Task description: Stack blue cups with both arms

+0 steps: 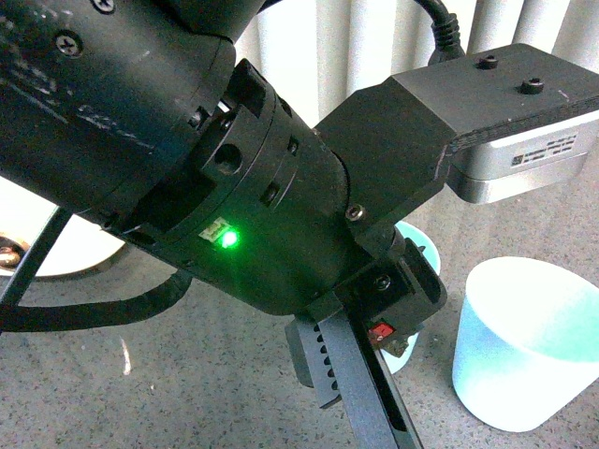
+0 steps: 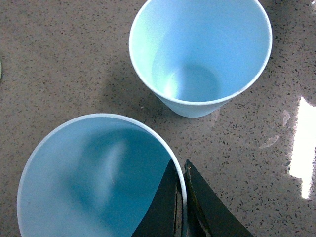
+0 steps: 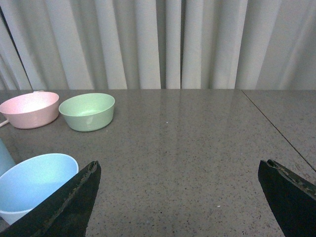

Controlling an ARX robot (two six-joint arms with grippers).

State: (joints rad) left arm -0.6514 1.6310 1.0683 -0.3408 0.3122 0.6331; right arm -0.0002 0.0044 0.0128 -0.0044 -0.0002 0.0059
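In the left wrist view my left gripper (image 2: pixel 180 166) is shut on the rim of one blue cup (image 2: pixel 89 177), with one finger inside the wall and one outside. The second blue cup (image 2: pixel 197 54) stands upright and empty on the table just beyond it, apart from it. In the front view my left arm (image 1: pixel 234 187) fills most of the frame. It hides all but a sliver of the held cup (image 1: pixel 418 245), and the free cup (image 1: pixel 524 346) stands to the right. My right gripper (image 3: pixel 178 165) hangs open over bare table, with the free cup (image 3: pixel 34 182) beside one finger.
A pink bowl (image 3: pixel 29 109) and a green bowl (image 3: pixel 87 111) sit side by side at the back of the speckled grey table (image 3: pixel 197 138), in front of a pale curtain (image 3: pixel 158 44). A seam (image 3: pixel 276 128) crosses the tabletop.
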